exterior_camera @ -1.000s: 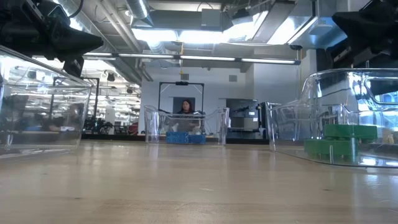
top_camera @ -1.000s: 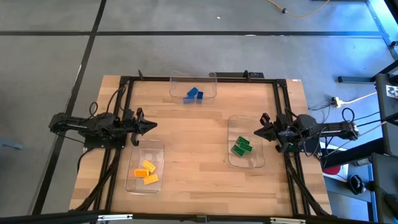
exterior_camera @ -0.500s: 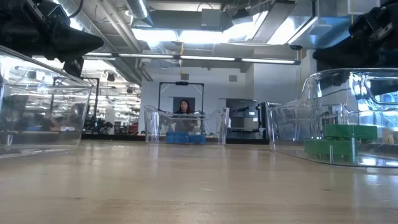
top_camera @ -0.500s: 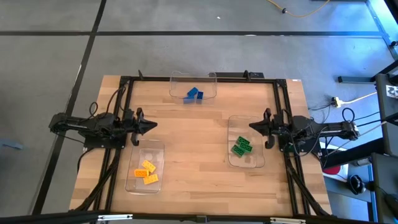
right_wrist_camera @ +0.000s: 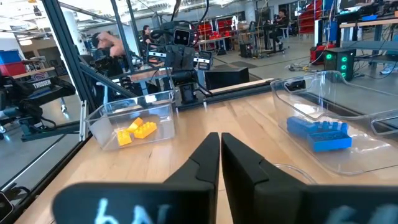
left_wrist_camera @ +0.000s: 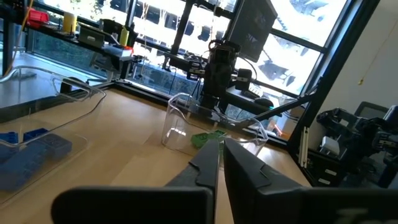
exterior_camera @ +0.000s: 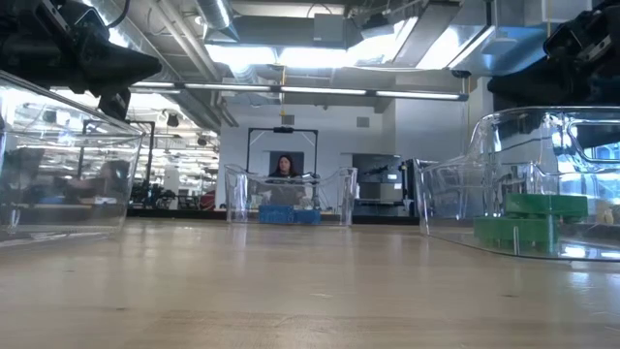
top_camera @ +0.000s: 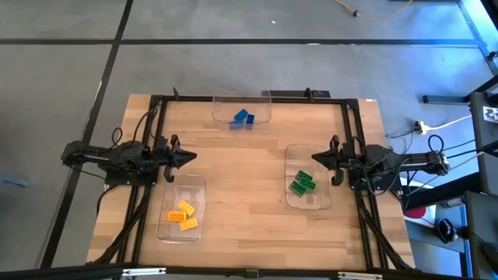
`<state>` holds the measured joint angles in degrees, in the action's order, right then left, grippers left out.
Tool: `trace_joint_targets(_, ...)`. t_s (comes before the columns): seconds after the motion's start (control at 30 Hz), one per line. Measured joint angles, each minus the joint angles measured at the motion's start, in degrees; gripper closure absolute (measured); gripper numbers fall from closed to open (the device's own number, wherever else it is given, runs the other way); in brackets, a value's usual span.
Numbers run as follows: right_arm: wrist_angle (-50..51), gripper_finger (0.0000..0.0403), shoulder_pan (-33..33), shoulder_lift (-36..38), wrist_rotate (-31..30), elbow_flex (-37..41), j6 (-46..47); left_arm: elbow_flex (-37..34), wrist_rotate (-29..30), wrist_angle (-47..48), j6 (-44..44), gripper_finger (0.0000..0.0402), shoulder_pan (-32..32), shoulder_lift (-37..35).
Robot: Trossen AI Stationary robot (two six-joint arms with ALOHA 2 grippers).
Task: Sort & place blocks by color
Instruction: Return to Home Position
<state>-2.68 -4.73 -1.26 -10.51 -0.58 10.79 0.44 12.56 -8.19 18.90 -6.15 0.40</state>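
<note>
Change is small: right tool (top_camera: 319,159) shifted slightly toward the middle of the surface (top_camera: 249,202) since a second ago, then held for the last half second. Left tool (top_camera: 189,158) hasn't budged. Both hang by the side edges, fingers all but closed, holding nothing.

Blocks unmoved: yellow blocks (top_camera: 184,215) in near-left tray (top_camera: 192,189), green blocks (top_camera: 302,183) in right tray (top_camera: 315,204), blue blocks (top_camera: 243,118) in far tray (top_camera: 222,101). No loose block on the wood, so sorting looks done and the arms look parked, or nearly.

High view alone gives all three colours at once. Low view shows green and blue but no yellow, and adds a person (exterior_camera: 285,167) far behind. Left wrist view catches green and blue only; right wrist view catches yellow and blue. Both wrist views confirm the closed, empty fingers.
</note>
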Motion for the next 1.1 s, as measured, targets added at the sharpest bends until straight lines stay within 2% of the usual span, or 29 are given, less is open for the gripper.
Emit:
trace_joint_targets(0.43,0.00,0.0382,0.00,0.00,0.00,-0.02,0.04,-0.01,0.00,0.00,0.00,0.0401,0.00,0.02)
trace_joint_targets(0.9,-0.02,0.0381,-0.02,-0.02,0.00,-0.09,0.04,0.00,0.01,0.00,0.00,0.0377,0.00,0.00)
trace_joint_targets(1.1,0.00,0.0381,-0.02,-0.02,0.00,-0.09,0.04,0.01,0.02,0.02,0.00,0.0381,0.00,0.00)
